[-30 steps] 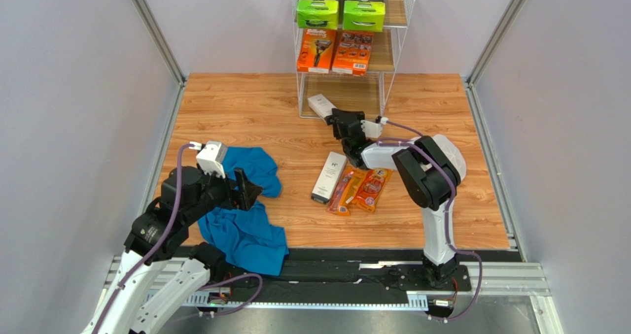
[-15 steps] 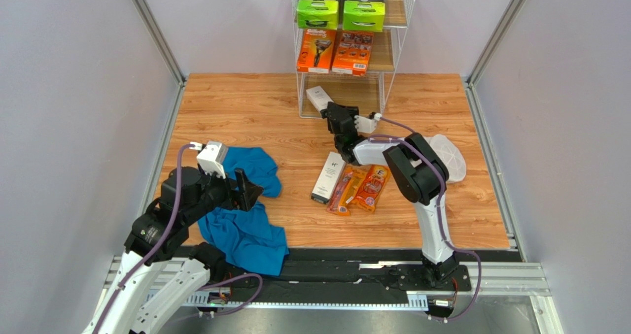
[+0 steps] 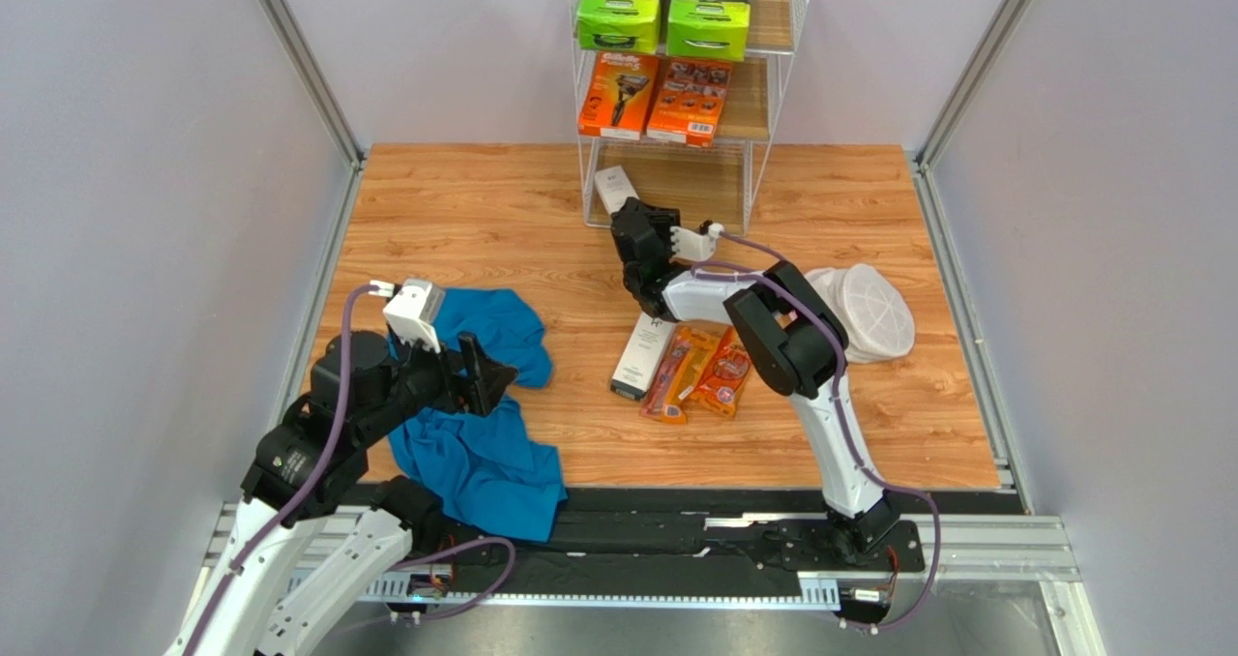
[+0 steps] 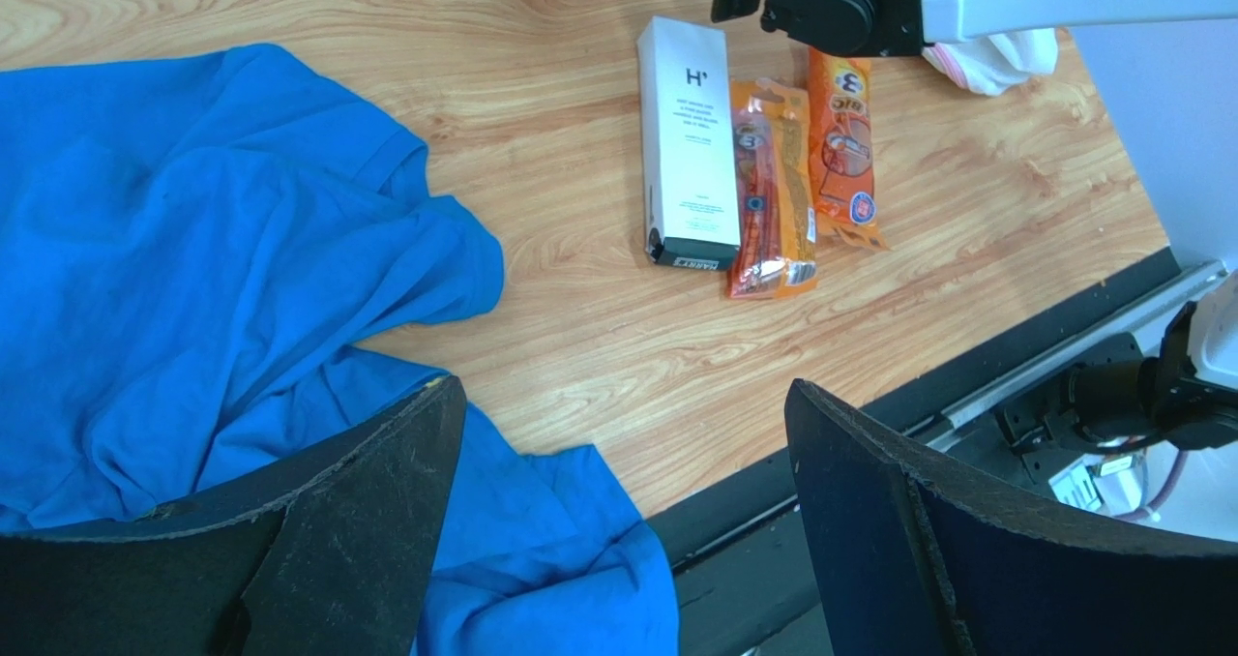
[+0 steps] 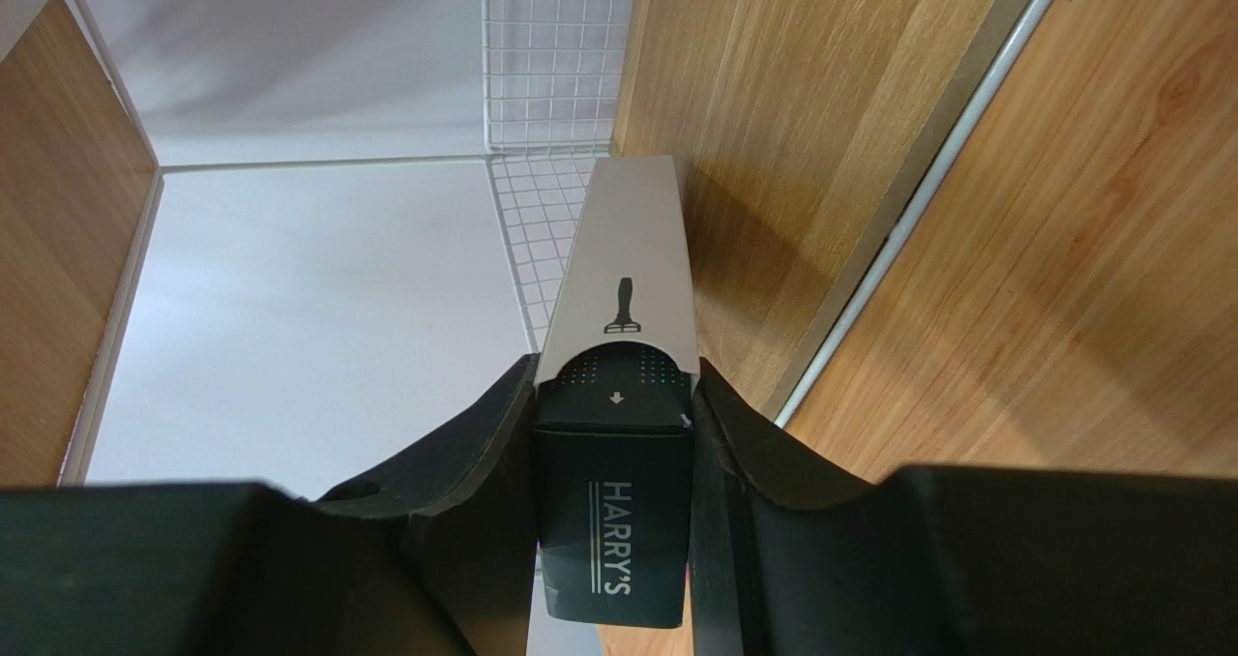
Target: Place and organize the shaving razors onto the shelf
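Note:
The shelf stands at the back centre. Two black boxes with lime-green ends sit on its top tier and two orange boxes on the middle tier. My right gripper is shut on a slim white box, held at the front left corner of the bottom tier; in the right wrist view the box points into the shelf past its wire frame. A second slim white box and two orange blister packs lie on the table, also seen in the left wrist view. My left gripper is open over blue cloth.
A crumpled blue cloth lies at the front left under my left gripper. A round white mesh item lies right of the right arm. Grey walls close in both sides, and a black rail runs along the front edge.
My right gripper has carried the slim white box left and back to the shelf's bottom tier. The arm's swing has uncovered the mesh item. The left arm has not moved.

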